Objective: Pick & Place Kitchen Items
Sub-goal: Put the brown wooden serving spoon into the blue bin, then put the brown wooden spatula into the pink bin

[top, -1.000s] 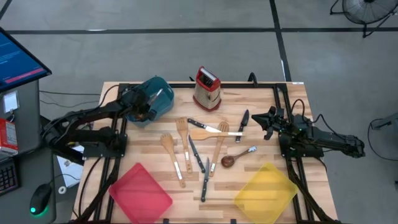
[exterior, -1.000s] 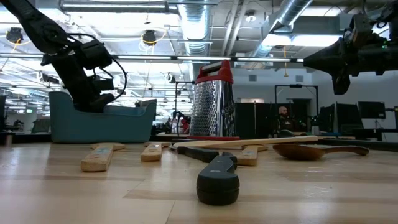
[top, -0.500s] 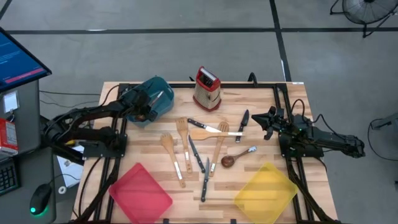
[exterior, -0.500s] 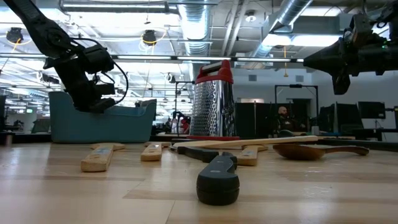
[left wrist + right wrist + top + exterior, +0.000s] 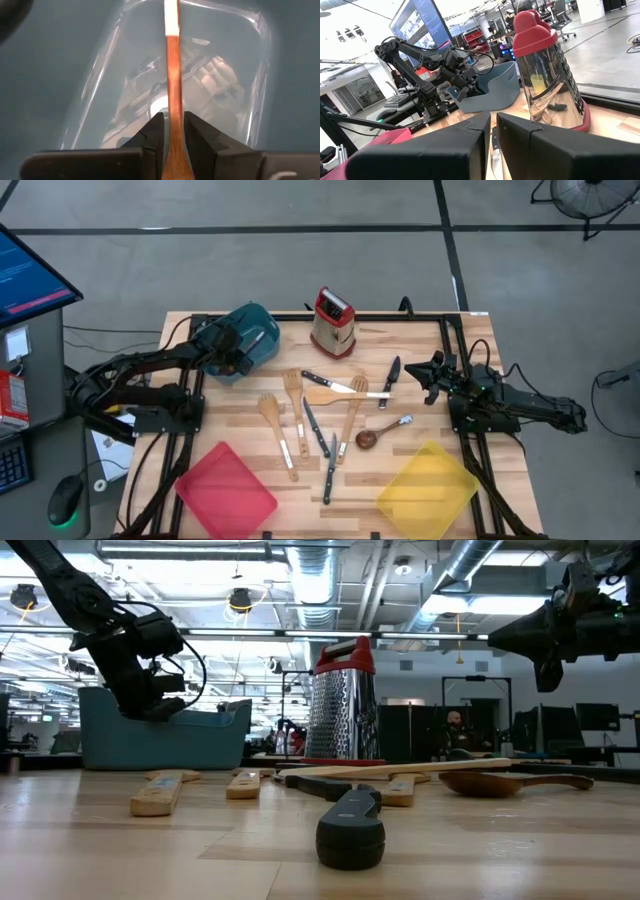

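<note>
left gripper (image 5: 171,131) – releases wooden spoon (image 5: 172,90) inside teal bin (image 5: 252,338), bowl hidden | right gripper (image 5: 428,375) – closed, empty

A pale wooden desk (image 5: 420,350) is sitting on a grey concrete floor (image 5: 300,260), and dark lines are crossing that floor beyond the desk's far edge. Off the desk's left side a monitor (image 5: 25,275) is glowing blue above a dark stand, with a computer mouse (image 5: 66,500) lying near the desk's front left corner. A fan (image 5: 590,195) is standing on the floor well beyond the desk's far right corner. Seen level across the desk, silver ceiling ducts (image 5: 470,575) and hanging lamps (image 5: 240,600) are running overhead, dark cabinets (image 5: 410,730) are lining the back, and a person (image 5: 456,730) is sitting among them.
</note>
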Controlling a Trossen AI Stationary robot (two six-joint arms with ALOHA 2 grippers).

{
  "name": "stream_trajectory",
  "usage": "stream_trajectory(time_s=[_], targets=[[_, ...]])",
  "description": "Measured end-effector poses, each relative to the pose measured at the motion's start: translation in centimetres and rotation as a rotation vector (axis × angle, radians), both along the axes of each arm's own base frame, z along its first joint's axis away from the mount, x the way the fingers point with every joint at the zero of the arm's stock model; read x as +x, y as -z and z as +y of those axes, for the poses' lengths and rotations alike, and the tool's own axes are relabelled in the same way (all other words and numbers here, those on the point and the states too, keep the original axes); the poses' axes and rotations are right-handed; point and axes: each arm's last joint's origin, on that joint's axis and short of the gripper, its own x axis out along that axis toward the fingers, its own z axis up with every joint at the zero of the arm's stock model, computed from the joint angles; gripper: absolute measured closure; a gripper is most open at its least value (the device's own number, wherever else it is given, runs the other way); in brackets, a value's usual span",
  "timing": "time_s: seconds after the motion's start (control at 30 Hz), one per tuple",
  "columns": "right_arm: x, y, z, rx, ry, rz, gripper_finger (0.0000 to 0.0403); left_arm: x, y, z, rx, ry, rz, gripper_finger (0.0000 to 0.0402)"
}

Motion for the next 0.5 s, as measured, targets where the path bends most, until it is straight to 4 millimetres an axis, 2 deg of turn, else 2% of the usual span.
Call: stream_trajectory(time_s=[0.27,0.5], targets=[[0.0,0.0,0.0,0.0,0.0,0.0,0.0359,0.2,-0.5,0.0,-0.01,0.031,-0.045,0.0286],[0.0,0.0,0.0,0.0,-0.001,0.0,0.0359,1.2,-3.9,-0.6,0.011,0.176,-0.259,0.0256]])
